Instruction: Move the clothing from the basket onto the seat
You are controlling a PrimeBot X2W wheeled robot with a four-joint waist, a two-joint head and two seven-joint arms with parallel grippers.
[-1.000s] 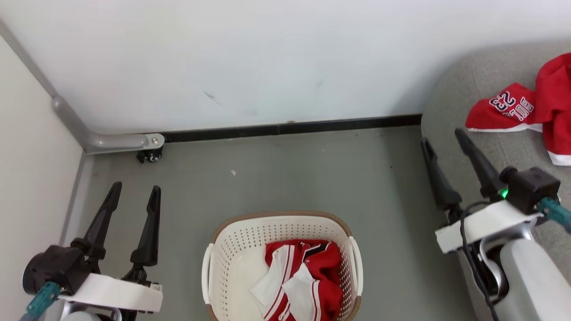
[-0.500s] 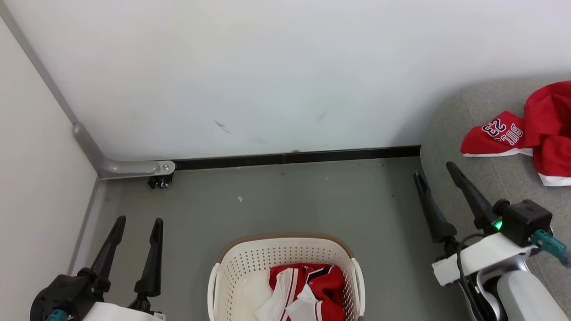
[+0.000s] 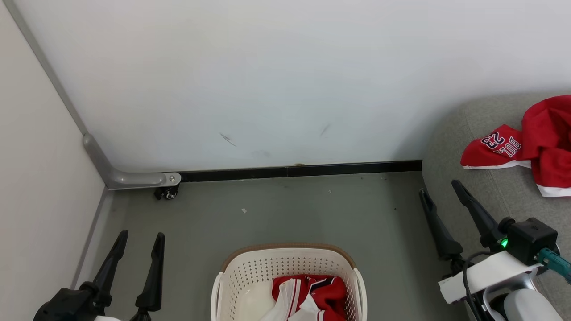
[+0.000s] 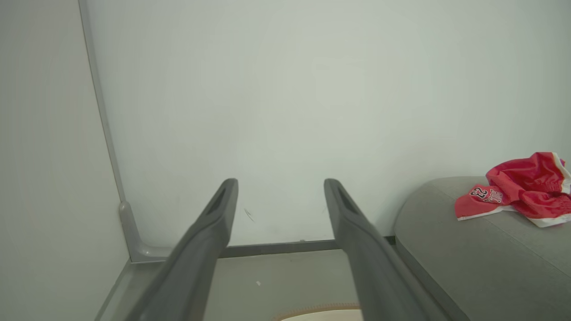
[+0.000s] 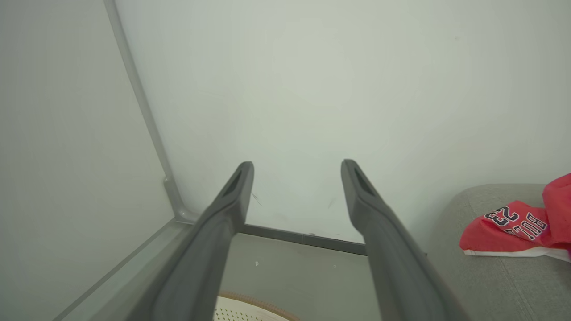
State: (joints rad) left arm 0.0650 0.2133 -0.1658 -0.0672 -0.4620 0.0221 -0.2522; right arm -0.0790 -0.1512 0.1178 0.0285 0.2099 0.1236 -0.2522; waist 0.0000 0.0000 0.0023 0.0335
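Nearest, low and central: the basket, with red clothing bunched toward its right side, long axis impossible to tell. Flanking it, both spread wide and holding nothing: left gripper off to the left, right gripper to the right and farther forward, beside the seat. Seems a slightly shorter reach, back and down, for the right arm. Farthest: another red garment already on the seat.

Red clothing in cream basket, "23" garment on grey seat
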